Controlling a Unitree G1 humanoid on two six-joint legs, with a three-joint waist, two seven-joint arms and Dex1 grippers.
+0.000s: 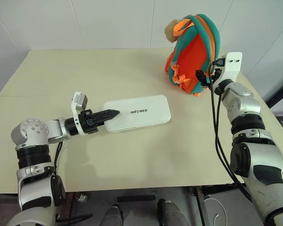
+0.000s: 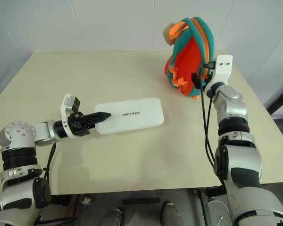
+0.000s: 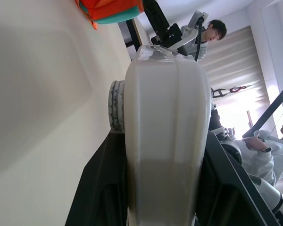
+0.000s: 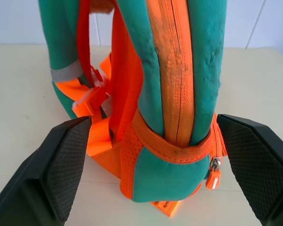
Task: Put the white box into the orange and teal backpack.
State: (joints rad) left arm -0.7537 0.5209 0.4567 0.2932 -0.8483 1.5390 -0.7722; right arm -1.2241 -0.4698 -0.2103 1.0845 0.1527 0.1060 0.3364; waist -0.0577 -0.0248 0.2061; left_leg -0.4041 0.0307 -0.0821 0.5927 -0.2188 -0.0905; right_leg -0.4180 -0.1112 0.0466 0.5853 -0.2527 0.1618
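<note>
Right wrist view | ribbed gripper (image 4: pixel 151 169) pads | soft orange and teal backpack (image 4: pixel 179 94)

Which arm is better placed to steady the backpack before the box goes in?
The right. Its open right gripper already straddles the upright orange and teal fabric backpack, a finger on either side. The left gripper is closed on the flat white rectangular box.

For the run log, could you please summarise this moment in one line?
left pincer: shut on white box | right pincer: open, straddling orange and teal backpack | box held above table
</note>
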